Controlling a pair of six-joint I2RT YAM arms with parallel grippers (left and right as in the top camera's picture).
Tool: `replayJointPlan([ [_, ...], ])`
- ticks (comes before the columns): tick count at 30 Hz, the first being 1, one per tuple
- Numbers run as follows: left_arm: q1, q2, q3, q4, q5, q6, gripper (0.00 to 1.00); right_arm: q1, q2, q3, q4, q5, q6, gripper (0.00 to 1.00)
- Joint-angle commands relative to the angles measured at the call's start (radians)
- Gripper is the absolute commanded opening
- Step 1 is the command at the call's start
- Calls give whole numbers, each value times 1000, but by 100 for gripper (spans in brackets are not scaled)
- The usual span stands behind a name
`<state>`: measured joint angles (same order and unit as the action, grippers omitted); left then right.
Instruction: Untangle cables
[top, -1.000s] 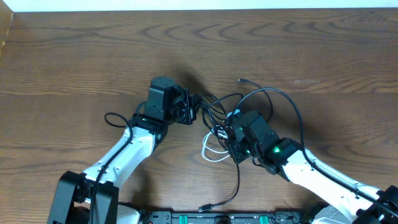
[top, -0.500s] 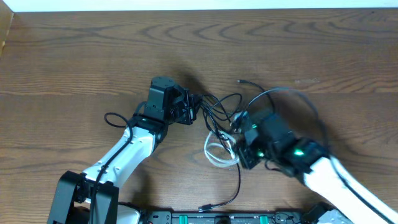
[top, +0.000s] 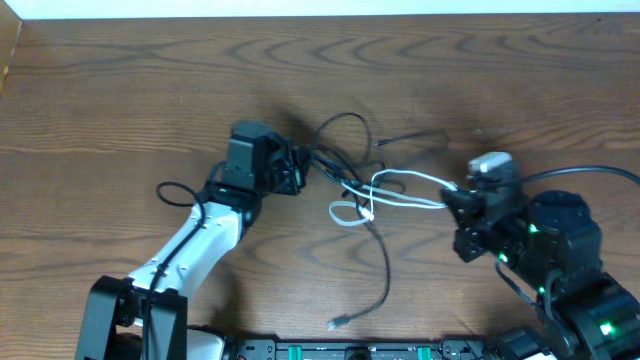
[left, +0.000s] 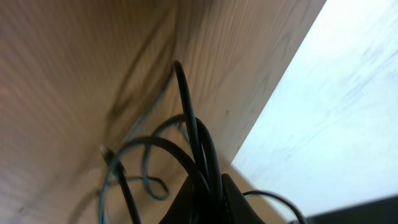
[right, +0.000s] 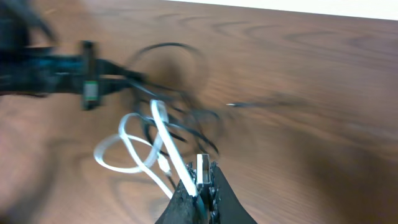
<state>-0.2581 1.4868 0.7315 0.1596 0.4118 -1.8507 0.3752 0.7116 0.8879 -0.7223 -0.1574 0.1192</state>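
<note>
Tangle (top: 345, 170), right gripper (right: 199, 179) pinching white cable (right: 165, 130), left gripper (top: 303, 168) black cables (left: 196, 140)

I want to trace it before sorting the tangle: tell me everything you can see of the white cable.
The white cable is a thin, smooth, flexible cord that looks plastic-sheathed. It is held by the right gripper, whose fingers are shut on it. From there it runs leftward over the wooden table as three strands, one arching above the other two, ending in small loops. The black cables cross it there. Its plug ends cannot be made out clearly.
</note>
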Motion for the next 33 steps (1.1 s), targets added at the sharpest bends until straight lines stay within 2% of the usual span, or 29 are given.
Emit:
replayJointPlan([
  [1, 76, 0, 7, -1, -58, 18, 8, -51, -27, 5, -18, 176, 69, 1],
  [6, 160, 0, 7, -60, -59, 18, 8, -87, -24, 4, -40, 264, 150, 1],
  [13, 235, 0, 7, -280, -58, 29, 8, -87, -24, 4, -33, 256, 169, 1],
  [17, 235, 0, 7, -281, -54, 235, 8, -87, -23, 0, -29, 256, 181, 1],
  [20, 235, 0, 7, -238, 11, 527, 9, -87, -10, 0, -28, 257, 189, 1],
  [22, 235, 0, 7, -128, 150, 771, 8, -87, 2, 0, -28, 254, 205, 9],
  [24, 232, 0, 7, 28, 381, 956, 8, -87, 23, 0, -27, 252, 237, 18],
  [28, 233, 0, 7, 231, 632, 1072, 8, -87, 64, 0, -13, 252, 248, 26],
  [33, 233, 0, 7, 277, 649, 1084, 8, -87, 131, 0, -7, 221, 330, 34],
])
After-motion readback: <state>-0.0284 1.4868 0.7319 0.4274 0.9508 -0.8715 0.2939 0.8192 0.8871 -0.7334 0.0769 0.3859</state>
